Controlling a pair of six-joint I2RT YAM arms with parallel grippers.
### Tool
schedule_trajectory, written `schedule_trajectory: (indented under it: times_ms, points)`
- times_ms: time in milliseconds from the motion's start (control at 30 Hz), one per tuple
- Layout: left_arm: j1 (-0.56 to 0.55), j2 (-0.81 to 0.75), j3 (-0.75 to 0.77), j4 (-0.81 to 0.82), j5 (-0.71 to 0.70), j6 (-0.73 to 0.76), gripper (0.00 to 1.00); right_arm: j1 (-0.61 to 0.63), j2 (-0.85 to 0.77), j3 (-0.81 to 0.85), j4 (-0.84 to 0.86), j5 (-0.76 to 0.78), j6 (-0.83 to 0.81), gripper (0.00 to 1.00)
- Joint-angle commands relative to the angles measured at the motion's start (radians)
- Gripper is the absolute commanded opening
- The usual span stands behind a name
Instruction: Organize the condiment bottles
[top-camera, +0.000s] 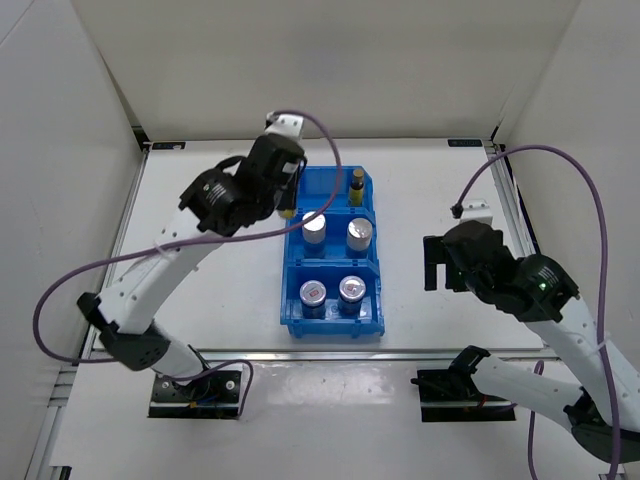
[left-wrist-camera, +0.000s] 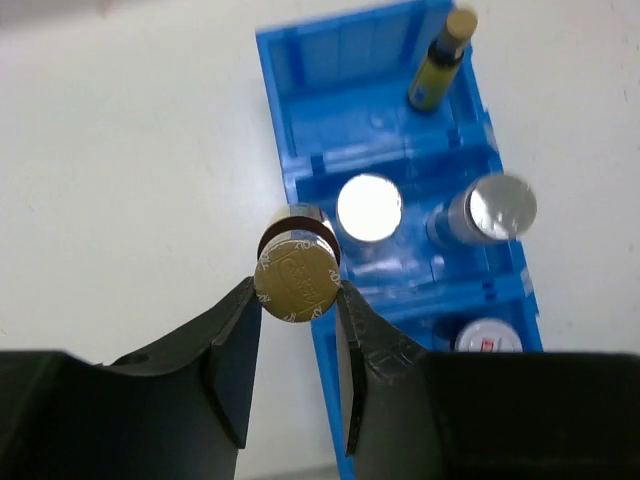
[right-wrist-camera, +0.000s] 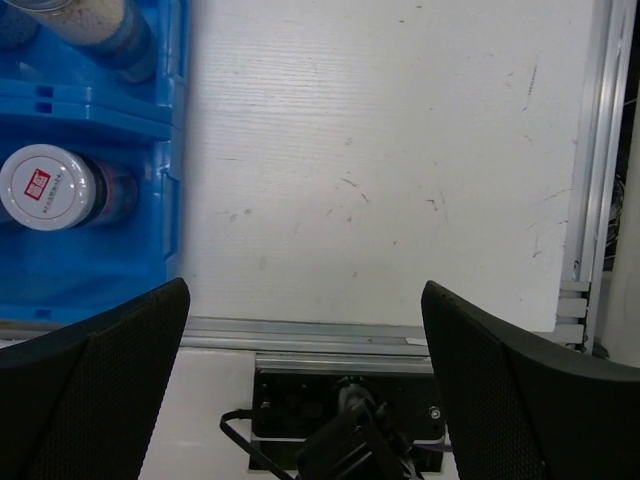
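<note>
Condiment bottle (left-wrist-camera: 296, 272) clamped cap-up between the fingers of left gripper (left-wrist-camera: 297, 296), at left wall of blue bin (left-wrist-camera: 300, 60). Second bottle (left-wrist-camera: 437, 65) stands in bin's far compartment. Right gripper (right-wrist-camera: 303, 300) off bin's right side, fingers wide apart, holding nothing.

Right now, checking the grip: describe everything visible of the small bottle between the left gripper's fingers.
The small bottle with the round, embossed golden-brown cap is seen end-on; a dark band shows beneath the cap, the body is hidden. The left gripper's black fingers clamp it from both sides, beside the left wall of the blue plastic bin.
</note>
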Motion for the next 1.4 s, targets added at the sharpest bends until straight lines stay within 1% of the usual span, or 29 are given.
schedule_trajectory:
  times_ms: [0,33,100,200,267,333,367,400,500,533,633,700,833,1000,1233,1300,1333,1367]
  points:
    - [0.003,0.113,0.202,0.047,-0.103,0.135,0.14,0.005,-0.037,0.03,-0.036,0.078,-0.023,1.0]
    - [0.003,0.177,0.238,0.056,-0.103,0.145,0.14,0.014,-0.049,0.021,-0.036,0.079,-0.023,1.0]
    - [0.013,0.24,0.328,0.091,-0.113,0.165,0.12,0.014,-0.061,0.021,-0.023,0.079,-0.023,1.0]
    - [0.055,0.355,0.416,0.13,-0.113,0.166,0.11,0.014,-0.084,0.012,-0.005,0.068,-0.034,1.0]
    - [0.095,0.43,0.442,0.177,-0.066,0.156,0.11,0.014,-0.126,-0.007,-0.005,0.068,-0.024,1.0]
    - [0.118,0.479,0.477,0.203,-0.031,0.137,0.11,0.014,-0.167,-0.059,0.058,0.094,-0.013,1.0]
    - [0.14,0.53,0.496,0.204,0.004,0.126,0.11,0.014,-0.199,-0.083,0.058,0.094,-0.013,1.0]
    - [0.14,0.55,0.51,0.204,0.018,0.117,0.11,0.025,-0.212,-0.073,0.044,0.094,-0.004,1.0]
    - [0.178,0.624,0.531,0.214,0.051,0.092,0.11,0.025,-0.279,-0.119,0.075,0.135,-0.023,1.0]
    - [0.187,0.641,0.531,0.214,0.063,0.069,0.11,0.025,-0.323,-0.14,0.111,0.135,-0.043,1.0]
    - [0.212,0.693,0.521,0.214,0.1,0.041,0.11,0.025,-0.38,-0.16,0.136,0.096,-0.072,1.0]
    - [0.24,0.723,0.51,0.214,0.124,0.018,0.11,0.025,-0.394,-0.16,0.136,0.095,-0.073,1.0]
    - [0.25,0.759,0.481,0.225,0.146,-0.008,0.11,0.025,-0.394,-0.17,0.146,0.095,-0.073,1.0]
    - [0.25,0.77,0.445,0.247,0.178,-0.052,0.11,0.025,-0.394,-0.179,0.156,0.085,-0.082,1.0]
    - [0.27,0.75,0.338,0.309,0.232,-0.083,0.12,0.025,-0.416,-0.188,0.165,0.085,-0.082,1.0]
    - [0.279,0.738,0.304,0.329,0.265,-0.083,0.19,0.025,-0.425,-0.188,0.165,0.085,-0.082,1.0]
    - [0.289,0.727,0.292,0.329,0.278,-0.083,0.24,0.025,-0.425,-0.197,0.165,0.085,-0.082,1.0]
    - [0.289,0.727,0.278,0.341,0.288,-0.083,0.42,0.025,-0.425,-0.197,0.165,0.085,-0.082,1.0]
